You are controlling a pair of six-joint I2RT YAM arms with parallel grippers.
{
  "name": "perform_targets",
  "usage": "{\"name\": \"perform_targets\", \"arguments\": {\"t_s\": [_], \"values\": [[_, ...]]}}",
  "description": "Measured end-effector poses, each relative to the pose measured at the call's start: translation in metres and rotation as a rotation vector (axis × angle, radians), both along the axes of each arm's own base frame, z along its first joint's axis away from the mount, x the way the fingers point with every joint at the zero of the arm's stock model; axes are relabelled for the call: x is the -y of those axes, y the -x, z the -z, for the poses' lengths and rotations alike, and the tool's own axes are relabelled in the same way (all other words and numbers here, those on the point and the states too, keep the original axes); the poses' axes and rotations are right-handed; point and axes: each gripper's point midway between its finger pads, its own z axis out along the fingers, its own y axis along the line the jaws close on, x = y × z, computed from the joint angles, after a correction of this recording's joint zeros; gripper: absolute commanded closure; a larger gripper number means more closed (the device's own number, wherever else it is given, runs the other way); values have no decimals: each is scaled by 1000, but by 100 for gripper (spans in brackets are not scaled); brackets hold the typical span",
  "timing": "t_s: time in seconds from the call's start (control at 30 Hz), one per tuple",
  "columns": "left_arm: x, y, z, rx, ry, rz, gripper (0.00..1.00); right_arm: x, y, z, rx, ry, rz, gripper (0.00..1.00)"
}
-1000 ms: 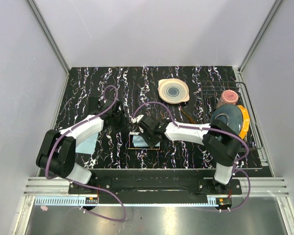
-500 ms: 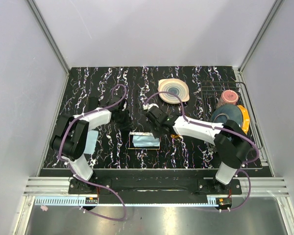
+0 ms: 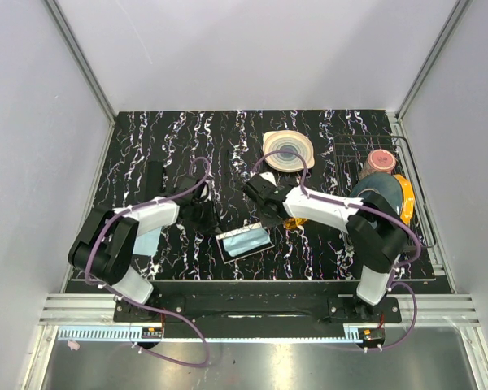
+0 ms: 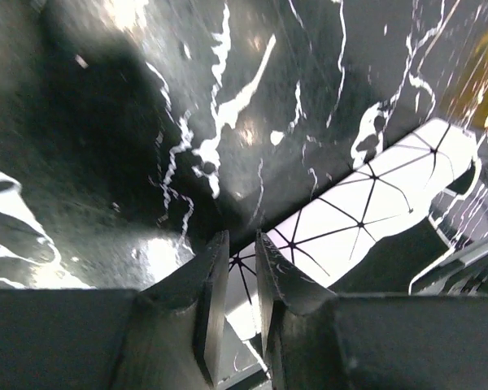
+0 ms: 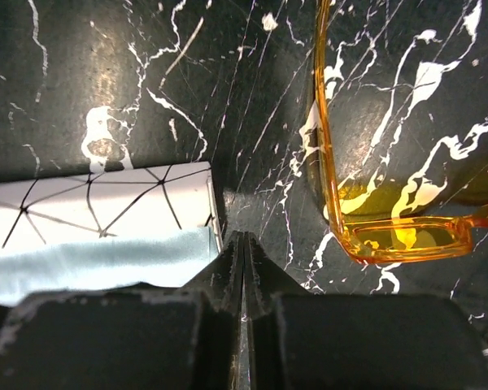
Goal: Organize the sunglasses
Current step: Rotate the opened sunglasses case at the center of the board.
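Note:
The sunglasses (image 3: 294, 222) are amber, with thin arms, and lie on the black marbled table just right of the white box (image 3: 244, 242). In the right wrist view the sunglasses (image 5: 390, 240) rest right of my right gripper (image 5: 242, 242), which is shut on nothing beside the white box (image 5: 98, 203) and its blue cloth (image 5: 98, 264). From above, the right gripper (image 3: 270, 216) sits between box and glasses. My left gripper (image 3: 206, 221) is at the box's left end. Its jaws (image 4: 241, 252) stand a narrow gap apart, with the patterned white box (image 4: 374, 203) showing between them; contact is unclear.
A ringed plate (image 3: 288, 150) sits at the back centre. A wire rack (image 3: 407, 154) on the right holds a pink cup (image 3: 381, 160) and a dark blue plate (image 3: 378, 195). A flat black case (image 3: 154, 175) lies at back left, a pale blue sheet (image 3: 149, 240) beside the left arm.
The white box has turned, its left end nearer the front. My left gripper came toward the front to that end and narrowed. My right gripper drew back off the box toward the sunglasses.

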Motion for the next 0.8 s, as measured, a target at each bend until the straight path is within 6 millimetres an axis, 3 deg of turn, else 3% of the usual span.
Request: {"name": "perform_targets", "arguments": {"t_s": [0.33, 0.5, 0.67, 0.8], "values": [[4, 48, 1, -8, 9, 56, 77, -14, -1, 29, -92, 44, -43, 99], [-2, 67, 1, 1, 15, 61, 75, -53, -16, 23, -87, -60, -137, 99], [-4, 72, -5, 29, 27, 62, 62, -90, -40, 12, -33, -145, -189, 96], [-7, 68, -13, 68, 22, 51, 35, -92, -58, -1, 28, -137, -156, 85]]}}
